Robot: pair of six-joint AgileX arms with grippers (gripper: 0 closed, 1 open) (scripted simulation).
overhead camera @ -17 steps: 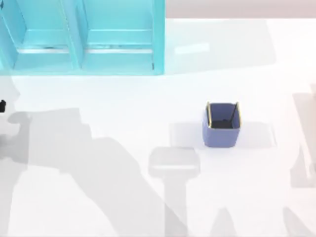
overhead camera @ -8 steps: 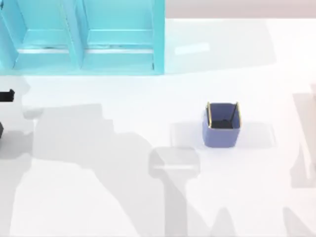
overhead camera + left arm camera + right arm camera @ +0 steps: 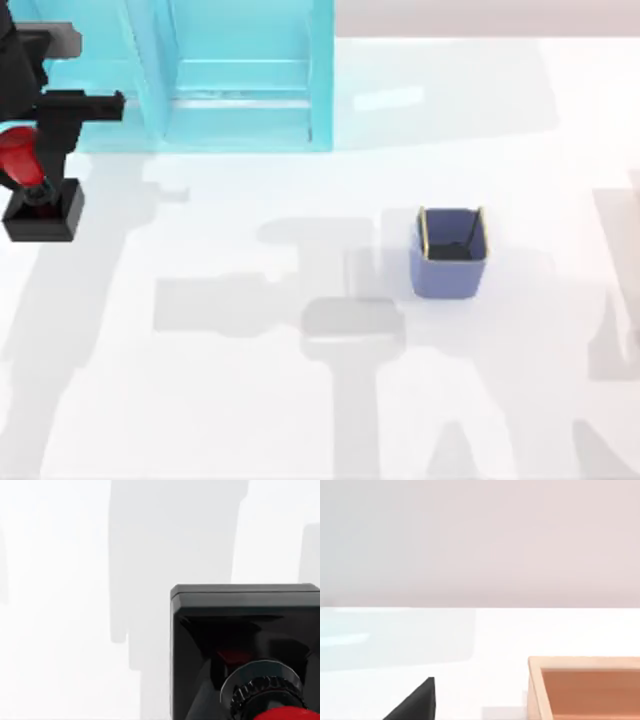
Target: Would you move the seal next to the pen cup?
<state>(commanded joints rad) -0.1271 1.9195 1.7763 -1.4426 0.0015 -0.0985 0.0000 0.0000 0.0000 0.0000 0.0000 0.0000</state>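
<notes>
The left gripper (image 3: 30,175) sits at the far left of the surface (image 3: 300,400), well to the left of the pen cup (image 3: 450,255), and its fingers are clenched on the seal (image 3: 40,205). The grip is on the red knob, with the black square base hanging below it; the left wrist view looks straight down the handle onto that base (image 3: 245,630), with bare surface beyond, so the seal appears to be held clear of the surface (a judgement from the shadows, not something plainly shown).

The relation that matters for the coming move is the wide gap: the pen cup stands far to the right of the held seal and slightly nearer the front edge of the surface. The seal's long axis runs from knob to base, roughly upright, which should suit setting it down flat on its base. The turquoise shelf unit (image 3: 240,80) lies behind and to the left of the pen cup, close behind the gripper, so a sideways carry toward the cup should draw away from it.

The right arm is parked, off to the right of the pen cup.
</notes>
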